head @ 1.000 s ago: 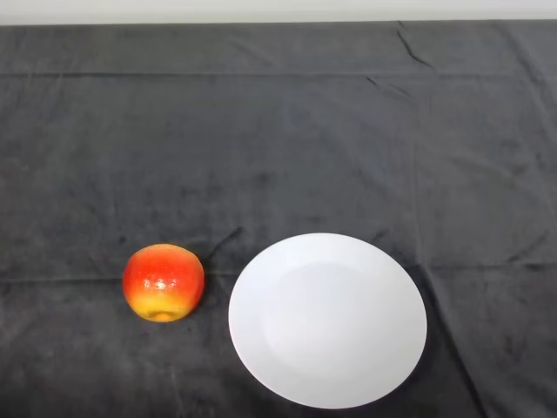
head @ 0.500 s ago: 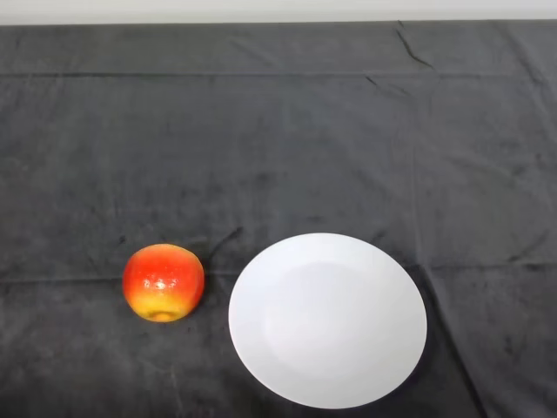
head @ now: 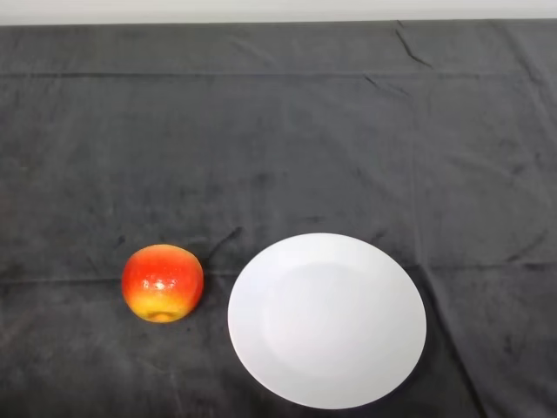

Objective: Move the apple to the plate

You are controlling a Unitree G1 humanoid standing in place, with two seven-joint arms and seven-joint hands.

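A red and yellow apple point(head: 163, 283) rests on the dark cloth at the lower left of the head view. Just to its right, a small gap away, lies a round white plate point(head: 327, 319) with nothing on it. The apple and the plate do not touch.
The dark cloth point(head: 278, 139) covers the whole table, creased in places, and its far edge runs along the top of the view. The plate's near rim reaches almost to the bottom edge of the view.
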